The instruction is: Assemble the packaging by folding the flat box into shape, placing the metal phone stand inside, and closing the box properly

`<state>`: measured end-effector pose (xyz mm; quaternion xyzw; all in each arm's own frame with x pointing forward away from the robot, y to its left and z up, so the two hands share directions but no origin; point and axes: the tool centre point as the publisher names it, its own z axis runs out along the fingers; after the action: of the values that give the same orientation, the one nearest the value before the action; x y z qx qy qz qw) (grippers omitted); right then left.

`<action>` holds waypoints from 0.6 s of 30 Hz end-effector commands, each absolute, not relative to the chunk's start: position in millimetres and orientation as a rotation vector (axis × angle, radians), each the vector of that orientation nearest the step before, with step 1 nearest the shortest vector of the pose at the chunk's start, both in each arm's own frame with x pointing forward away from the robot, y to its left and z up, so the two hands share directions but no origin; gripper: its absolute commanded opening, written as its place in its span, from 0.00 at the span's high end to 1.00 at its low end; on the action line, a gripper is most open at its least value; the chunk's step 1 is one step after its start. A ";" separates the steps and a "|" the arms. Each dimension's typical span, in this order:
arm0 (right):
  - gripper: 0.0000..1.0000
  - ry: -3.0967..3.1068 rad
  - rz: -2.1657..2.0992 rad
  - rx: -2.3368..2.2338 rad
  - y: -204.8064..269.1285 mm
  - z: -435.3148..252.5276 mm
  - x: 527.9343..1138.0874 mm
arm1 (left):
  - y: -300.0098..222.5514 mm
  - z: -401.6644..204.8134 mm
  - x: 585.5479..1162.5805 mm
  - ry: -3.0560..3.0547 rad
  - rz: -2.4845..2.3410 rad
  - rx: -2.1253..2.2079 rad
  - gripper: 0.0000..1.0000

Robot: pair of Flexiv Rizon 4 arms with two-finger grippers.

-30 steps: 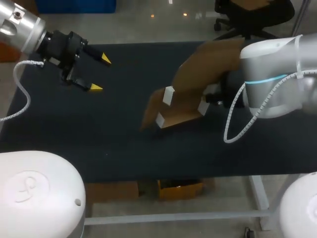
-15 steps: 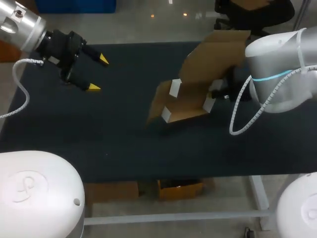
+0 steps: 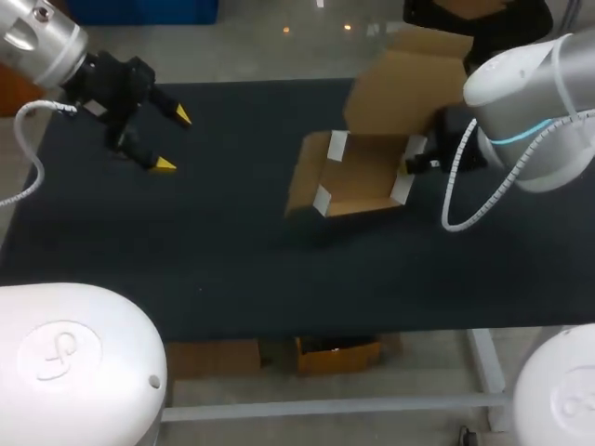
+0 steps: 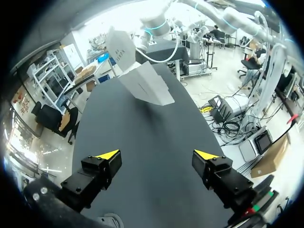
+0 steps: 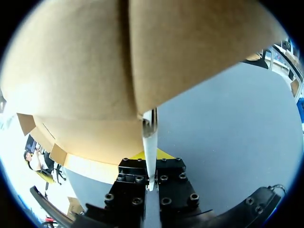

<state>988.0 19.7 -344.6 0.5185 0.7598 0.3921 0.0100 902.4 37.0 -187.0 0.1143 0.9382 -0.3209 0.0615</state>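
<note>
A brown cardboard box (image 3: 358, 181) is held open-side up above the black table right of the middle, its lid flap (image 3: 404, 88) raised at the far side and white tabs at its corners. My right arm (image 3: 521, 102) comes in beside the box's right wall. In the right wrist view my right gripper (image 5: 150, 166) is shut on a thin cardboard panel (image 5: 148, 137), and cardboard fills most of what lies ahead. My left gripper (image 3: 169, 139) hangs open at the far left, well apart from the box. In its own view the left gripper (image 4: 156, 154) has nothing between its fingers and the box (image 4: 142, 83) is far ahead. No phone stand shows.
The black table top (image 3: 214, 242) runs bare between the left gripper and the box. Its front edge (image 3: 307, 333) lies near the robot's base.
The right arm has drawn the box to the right and away while turning it from tilted to level, its opening now facing up. The left gripper has shifted slightly left.
</note>
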 end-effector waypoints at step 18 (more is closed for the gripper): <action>1.00 2.708 0.662 1.834 31.8 -342.9 980.7 | 45.3 -202.6 902.7 2.858 -0.884 0.227 0.00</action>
<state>978.2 32.0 -346.1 0.5531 0.7852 0.2748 -0.0444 904.9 44.8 -203.4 0.0760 0.9498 -0.2954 0.0690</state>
